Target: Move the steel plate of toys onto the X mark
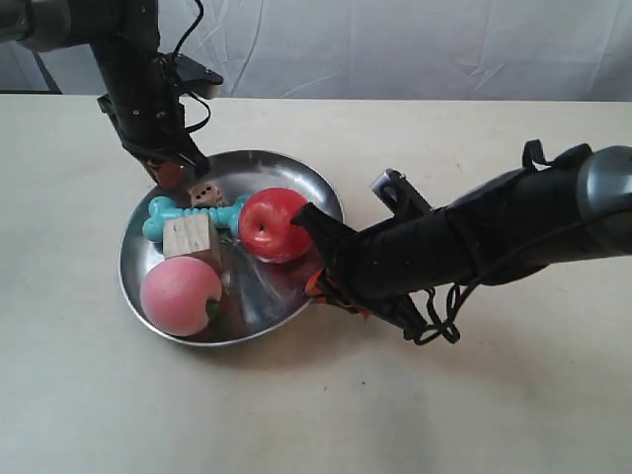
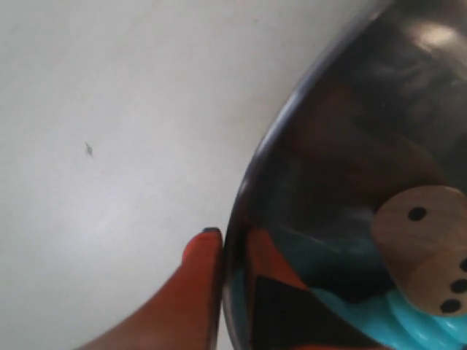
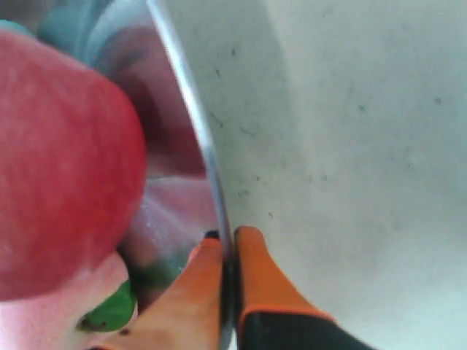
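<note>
Steel plate [image 1: 272, 286] — left tool [image 2: 228, 251] pinching rim, right tool [image 3: 228, 244] likewise

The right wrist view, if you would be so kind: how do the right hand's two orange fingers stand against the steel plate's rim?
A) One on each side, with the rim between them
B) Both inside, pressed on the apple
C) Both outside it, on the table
A: the right hand has one orange finger inside the steel plate and the other outside it, with the thin rim pinched between them.
</note>
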